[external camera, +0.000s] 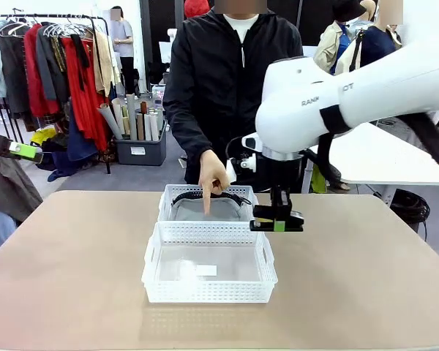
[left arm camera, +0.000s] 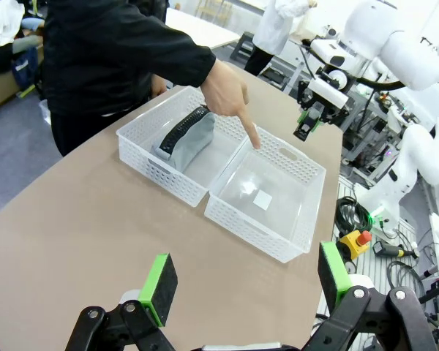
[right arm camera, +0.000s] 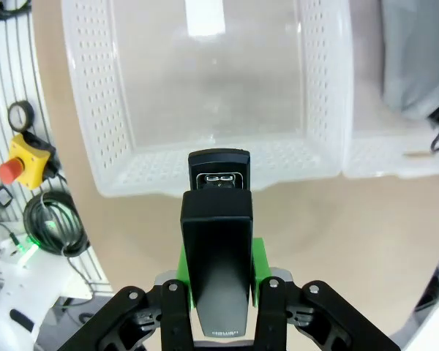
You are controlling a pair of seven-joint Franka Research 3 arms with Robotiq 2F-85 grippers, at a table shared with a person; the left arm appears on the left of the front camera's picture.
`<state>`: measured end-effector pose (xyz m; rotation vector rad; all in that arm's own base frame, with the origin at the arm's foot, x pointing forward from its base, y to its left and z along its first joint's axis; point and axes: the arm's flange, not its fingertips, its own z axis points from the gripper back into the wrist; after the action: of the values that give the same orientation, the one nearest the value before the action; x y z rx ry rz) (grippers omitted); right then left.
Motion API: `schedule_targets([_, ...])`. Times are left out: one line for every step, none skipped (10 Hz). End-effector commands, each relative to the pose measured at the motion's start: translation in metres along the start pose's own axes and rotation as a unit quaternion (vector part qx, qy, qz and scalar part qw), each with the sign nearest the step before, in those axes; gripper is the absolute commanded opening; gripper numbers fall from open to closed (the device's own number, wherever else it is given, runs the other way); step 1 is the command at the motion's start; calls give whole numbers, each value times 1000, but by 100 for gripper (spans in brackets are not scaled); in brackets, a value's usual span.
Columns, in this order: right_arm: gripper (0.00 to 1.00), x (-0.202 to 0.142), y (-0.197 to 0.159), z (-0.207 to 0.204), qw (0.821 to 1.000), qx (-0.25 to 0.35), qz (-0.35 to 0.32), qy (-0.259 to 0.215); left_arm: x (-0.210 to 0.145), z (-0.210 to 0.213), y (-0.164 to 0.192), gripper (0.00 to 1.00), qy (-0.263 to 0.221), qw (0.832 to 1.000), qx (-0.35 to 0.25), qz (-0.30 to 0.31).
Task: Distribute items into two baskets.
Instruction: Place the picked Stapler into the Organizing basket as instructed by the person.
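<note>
- One item is placed, I judge: the grey pouch (external camera: 205,208) lies in the far basket (external camera: 168,196).
- My right gripper (external camera: 277,221) clamps the black stapler (right arm camera: 218,270) beside the near basket (external camera: 208,292), which holds neither item.
- My left gripper (left arm camera: 245,287) is spread wide, holding nothing.

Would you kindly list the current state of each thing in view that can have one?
Left gripper: open, holding nothing, above the table.
Right gripper: shut on the stapler, raised beside the baskets.
Stapler: gripped, off the table, closed.
Pouch: lying in the far basket, zipper side up.
Far basket: holds the pouch.
Near basket: no item in it yet.
Person's hand: index finger pointing down over the baskets.
</note>
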<state>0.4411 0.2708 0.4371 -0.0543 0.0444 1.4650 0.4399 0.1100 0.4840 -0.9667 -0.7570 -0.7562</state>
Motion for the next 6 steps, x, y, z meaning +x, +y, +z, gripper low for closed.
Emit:
schedule_targets([0, 24, -3, -1, 1000, -14, 7, -13, 1, 1, -1, 100, -1, 1000, 1, 0])
schedule_targets([0, 37, 0, -5, 999, -18, 14, -27, 1, 1, -1, 100, -1, 1000, 1, 0])
schedule_targets([0, 47, 4, -9, 999, -22, 16, -33, 1, 1, -1, 100, -1, 1000, 1, 0])
schedule_targets([0, 58, 9, -13, 999, -31, 19, -36, 1, 1, -1, 100, -1, 1000, 1, 0])
schedule_targets([0, 66, 11, -16, 998, -39, 23, -40, 1, 1, -1, 100, -1, 1000, 1, 0])
schedule_targets([0, 76, 13, -22, 998, -42, 28, -49, 1, 1, -1, 100, -1, 1000, 1, 0])
